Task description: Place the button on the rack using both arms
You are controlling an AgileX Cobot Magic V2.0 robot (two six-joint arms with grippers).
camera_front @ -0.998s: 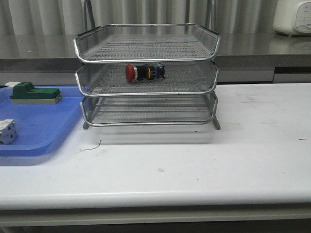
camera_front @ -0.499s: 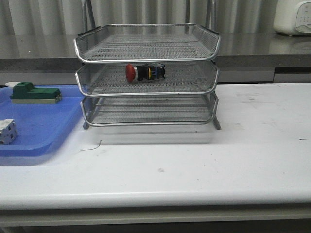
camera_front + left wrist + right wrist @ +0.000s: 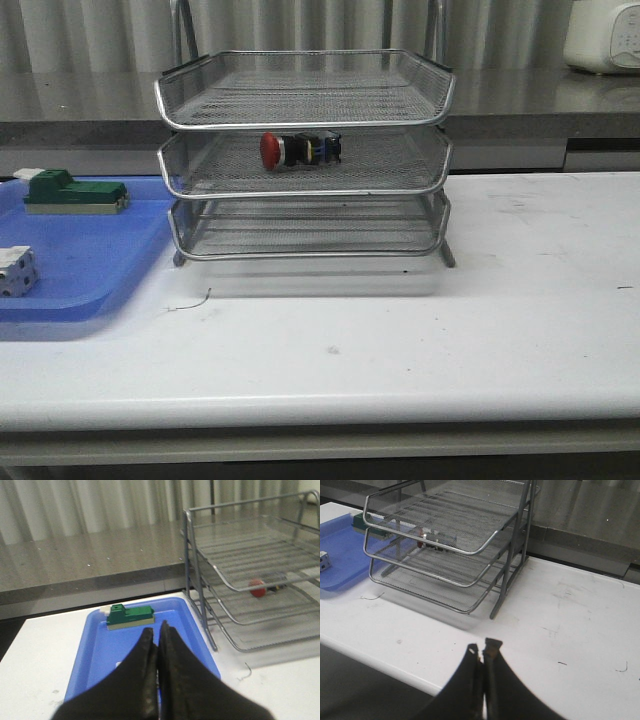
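The red-capped push button (image 3: 299, 149) lies in tier 2 of the silver wire-mesh rack (image 3: 305, 158), so the task looks done; the left gripper (image 3: 157, 633) and the right gripper (image 3: 482, 652) are pressed closed, empty.

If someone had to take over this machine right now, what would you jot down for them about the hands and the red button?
Left gripper: shut, empty, above the blue tray.
Right gripper: shut, empty, over the table in front of the rack.
Button: lying on its side in the middle tray of the rack.
Done: button is on the rack.
Left: seemingly nothing; both arms are clear of it.
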